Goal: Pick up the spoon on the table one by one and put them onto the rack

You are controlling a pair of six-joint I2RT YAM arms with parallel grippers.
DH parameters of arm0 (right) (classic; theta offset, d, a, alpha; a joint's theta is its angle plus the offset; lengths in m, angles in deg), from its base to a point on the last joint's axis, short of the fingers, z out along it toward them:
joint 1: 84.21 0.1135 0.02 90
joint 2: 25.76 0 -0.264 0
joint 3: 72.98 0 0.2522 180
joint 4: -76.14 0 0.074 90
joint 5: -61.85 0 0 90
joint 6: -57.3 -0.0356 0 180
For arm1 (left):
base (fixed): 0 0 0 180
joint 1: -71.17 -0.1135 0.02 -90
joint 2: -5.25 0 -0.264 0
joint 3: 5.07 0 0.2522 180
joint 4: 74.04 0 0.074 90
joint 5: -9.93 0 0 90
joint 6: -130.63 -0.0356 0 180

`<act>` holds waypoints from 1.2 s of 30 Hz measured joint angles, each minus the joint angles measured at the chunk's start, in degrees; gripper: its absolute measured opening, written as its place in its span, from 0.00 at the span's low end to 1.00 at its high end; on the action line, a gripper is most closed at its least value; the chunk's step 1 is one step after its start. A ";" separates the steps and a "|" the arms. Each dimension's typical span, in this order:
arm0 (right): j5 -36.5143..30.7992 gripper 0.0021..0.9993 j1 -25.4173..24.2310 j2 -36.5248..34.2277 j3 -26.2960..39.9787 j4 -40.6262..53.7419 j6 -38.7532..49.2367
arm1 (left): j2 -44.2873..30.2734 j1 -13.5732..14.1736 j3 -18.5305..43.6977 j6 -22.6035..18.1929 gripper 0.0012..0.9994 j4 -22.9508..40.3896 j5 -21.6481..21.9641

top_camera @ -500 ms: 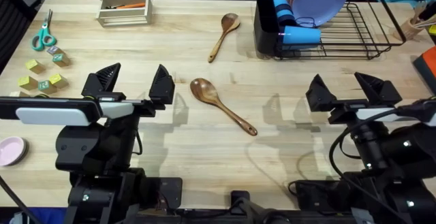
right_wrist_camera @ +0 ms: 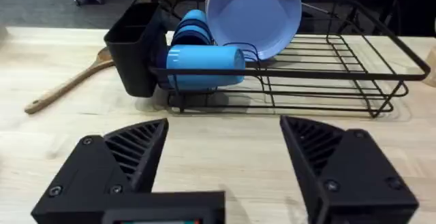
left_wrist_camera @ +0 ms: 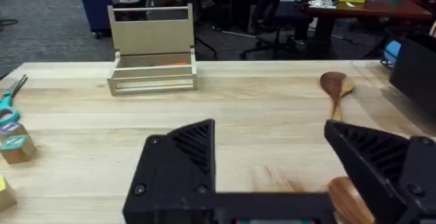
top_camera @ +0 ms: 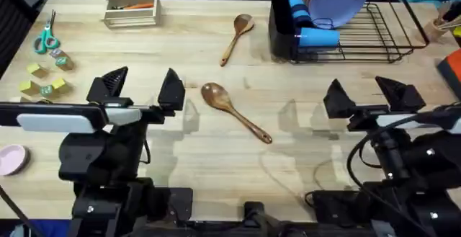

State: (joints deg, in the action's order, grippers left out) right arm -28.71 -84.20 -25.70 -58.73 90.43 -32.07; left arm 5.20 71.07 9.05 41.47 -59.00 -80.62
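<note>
Two wooden spoons lie on the table (top_camera: 216,158). The darker, bigger spoon (top_camera: 234,112) rests mid-table, just right of my left gripper (top_camera: 142,84), which is open with nothing between its fingers. The slimmer light spoon (top_camera: 237,37) lies farther back, beside the rack's black utensil holder (top_camera: 282,29). The black wire rack (top_camera: 374,39) at the back right holds blue cups and plates. My right gripper (top_camera: 366,91) hovers open in front of the rack. In the left wrist view the slim spoon (left_wrist_camera: 335,91) and the dark spoon's bowl (left_wrist_camera: 347,198) show; in the right wrist view, the rack (right_wrist_camera: 320,67) and the slim spoon (right_wrist_camera: 68,81).
A beige open-fronted box (top_camera: 130,6) stands at the back. Teal scissors (top_camera: 47,37) and several small blocks (top_camera: 43,78) lie at the far left, a pink dish (top_camera: 11,158) at the left edge. An orange object (top_camera: 452,71) sits at the right edge.
</note>
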 joint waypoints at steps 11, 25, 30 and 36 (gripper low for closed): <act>0.03 1.00 -0.02 -4.51 8.96 13.24 3.59 | -1.04 -0.04 5.36 0.00 0.99 6.60 -3.81; 0.24 1.00 -0.02 -35.59 41.52 28.87 6.00 | -29.87 -0.04 33.40 -0.94 0.99 22.31 -4.38; 0.24 1.00 -0.01 -45.63 52.82 35.02 6.11 | -42.44 -0.04 48.58 -0.97 0.99 33.57 -4.38; 0.42 1.00 -0.02 -54.03 63.39 44.42 6.28 | -54.83 -0.04 64.26 -1.11 0.99 45.92 -4.39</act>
State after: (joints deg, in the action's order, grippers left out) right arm -28.29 -84.22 -79.73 4.66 134.86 -25.78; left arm -49.63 71.03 73.31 40.36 -13.08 -85.01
